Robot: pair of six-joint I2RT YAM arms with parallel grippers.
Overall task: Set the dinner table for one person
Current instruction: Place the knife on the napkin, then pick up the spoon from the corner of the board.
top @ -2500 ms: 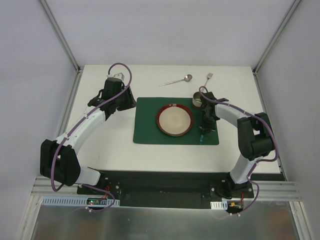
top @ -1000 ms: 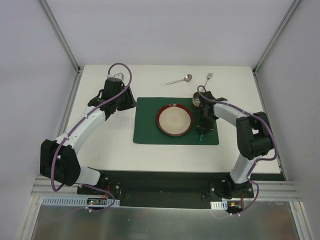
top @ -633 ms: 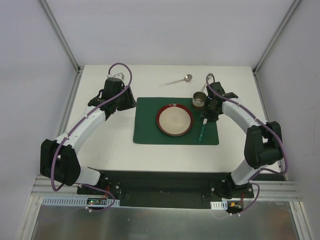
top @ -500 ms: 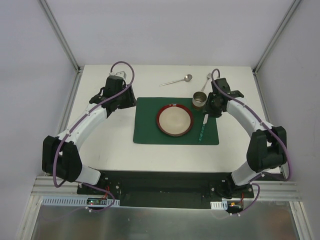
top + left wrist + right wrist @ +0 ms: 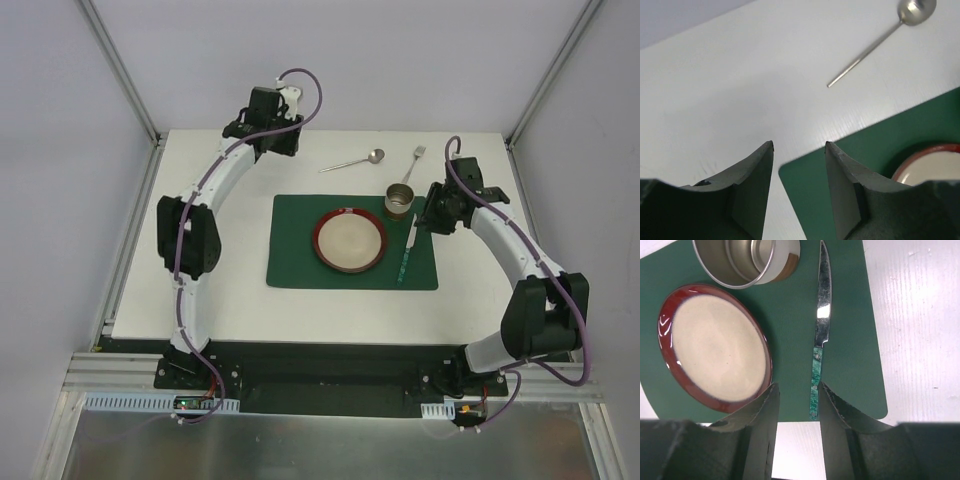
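Left fingers (image 5: 799,147): parted with a clear gap and nothing between them; they hang over the far left of the surface, and in the wrist view the mat's far left corner shows through the gap.
Right fingers (image 5: 797,386): parted rather less wide and holding nothing; they hang above the right side of the mat, and the knife's handle shows in the gap, close to the right-hand finger.
Surface (image 5: 220,290): white, matte and rectangular, edged by metal rails; it fills the space in front of both arm bases and carries everything else.
Mat (image 5: 295,260): dark green rectangle with rounded corners, flat on the middle of the surface, a little right of centre.
Plate (image 5: 349,240): round, dark red rim, beige centre; it sits on the mat, at about the mat's middle.
Cup (image 5: 399,199): round, metal, mouth up; it stands at the mat's far edge, just beyond the plate's right side and just left of the knife's tip.
Knife (image 5: 406,250): flat on the mat, right of the plate and apart from it; the steel blade points away from the bases, and the marbled green handle ends close to the mat's near edge.
Spoon (image 5: 355,161): metal, on the bare surface beyond the mat; bowl to the right, handle slanting left and nearer.
Fork (image 5: 417,157): metal, on the bare surface to the right of the spoon and apart from it, beyond the cup, tines at the far end.
Left arm: stretched far out along the left side, wrist near the far edge.
Right arm: bent in from the right side toward the mat's right edge.
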